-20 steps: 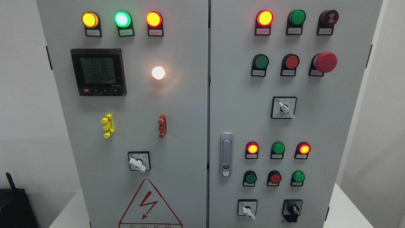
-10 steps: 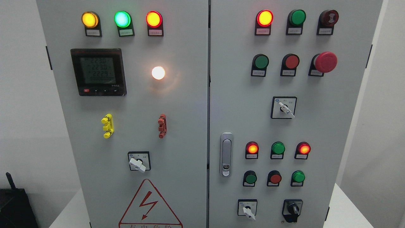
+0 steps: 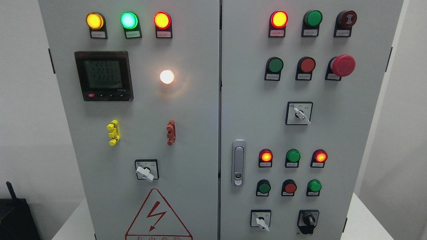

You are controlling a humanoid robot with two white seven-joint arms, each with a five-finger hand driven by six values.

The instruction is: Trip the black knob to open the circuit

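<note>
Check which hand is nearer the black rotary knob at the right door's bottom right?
Neither can be judged: no hand or arm is in view. The black rotary knob sits untouched, low on the grey cabinet's right door.

The black rotary knob (image 3: 309, 220) sat at the lower right corner of the grey metal cabinet door (image 3: 333, 133), bare panel to its right. A white-handled selector switch (image 3: 261, 221) stood just left, three round pushbuttons (image 3: 289, 187) close above.

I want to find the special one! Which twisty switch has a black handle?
The black knob, at the right door's bottom right corner. The other three rotary switches, like its neighbour, have white handles.
</note>
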